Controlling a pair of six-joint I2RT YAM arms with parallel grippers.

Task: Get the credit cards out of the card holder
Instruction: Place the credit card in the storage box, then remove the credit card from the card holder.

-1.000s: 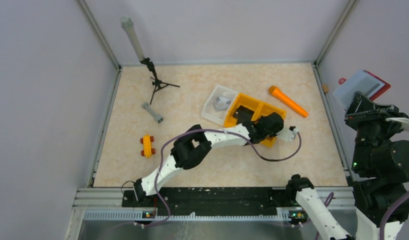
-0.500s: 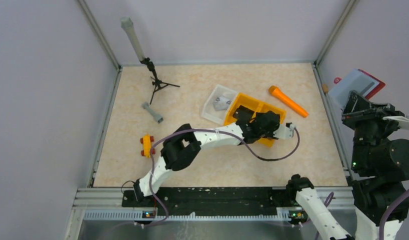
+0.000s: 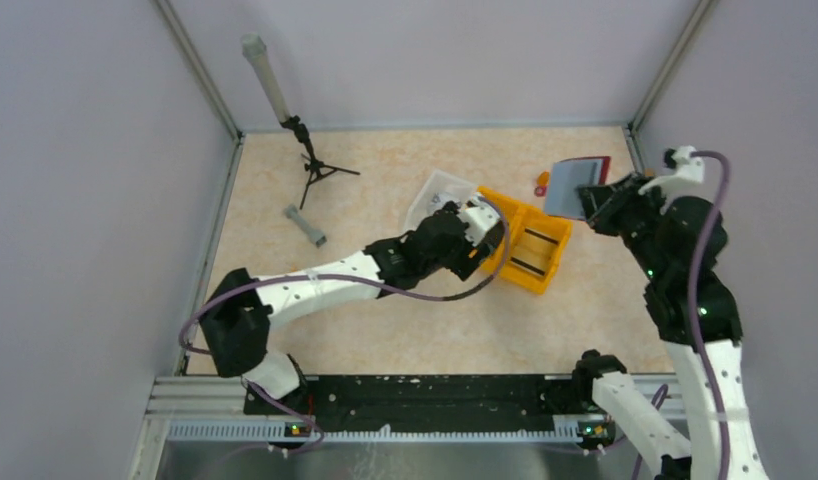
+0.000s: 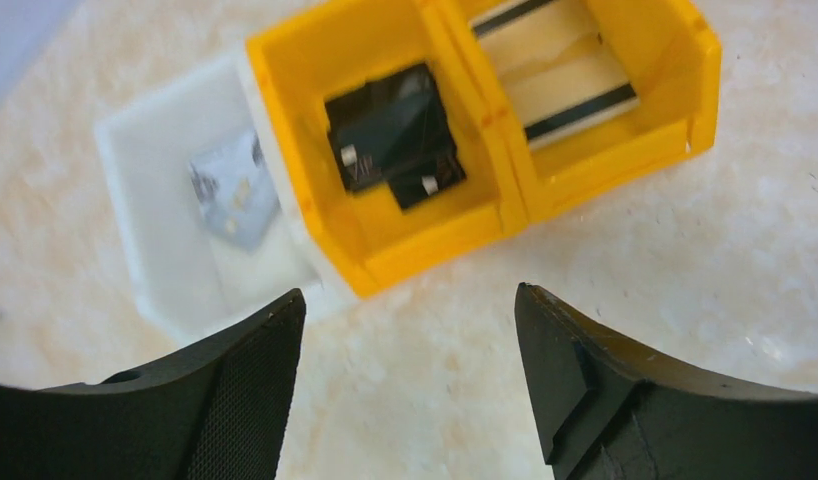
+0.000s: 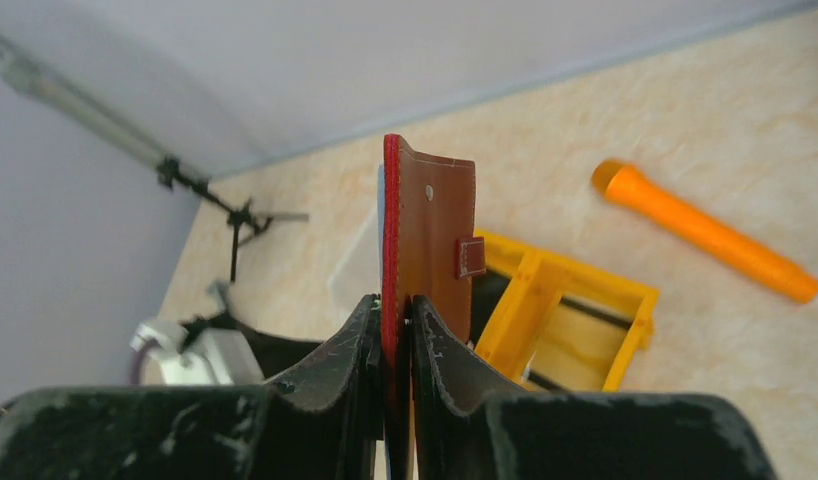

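Observation:
My right gripper (image 3: 593, 203) is shut on the card holder (image 3: 575, 184) and holds it in the air over the table's far right. In the right wrist view the card holder (image 5: 433, 225) stands edge-on between the fingers of the right gripper (image 5: 393, 300), red edge to the left, strap tab (image 5: 471, 257) on its brown face. Two pale flat cards (image 4: 565, 75) with dark stripes lie in the right compartment of the orange tray (image 4: 475, 225); they also show in the top view (image 3: 533, 250). My left gripper (image 4: 410, 292) is open and empty, near the tray's front left corner.
A black block (image 4: 390, 135) lies in the tray's left compartment. A white tray (image 4: 160, 255) beside it holds a small silvery item (image 4: 230, 185). An orange tube (image 5: 705, 235) lies far right. A tripod (image 3: 310, 165) and a grey bar (image 3: 305, 225) stand far left.
My right arm has swung in from beyond the table's right edge, carrying the card holder over the table. My left gripper has pulled back left from the tray's right compartment, uncovering the cards.

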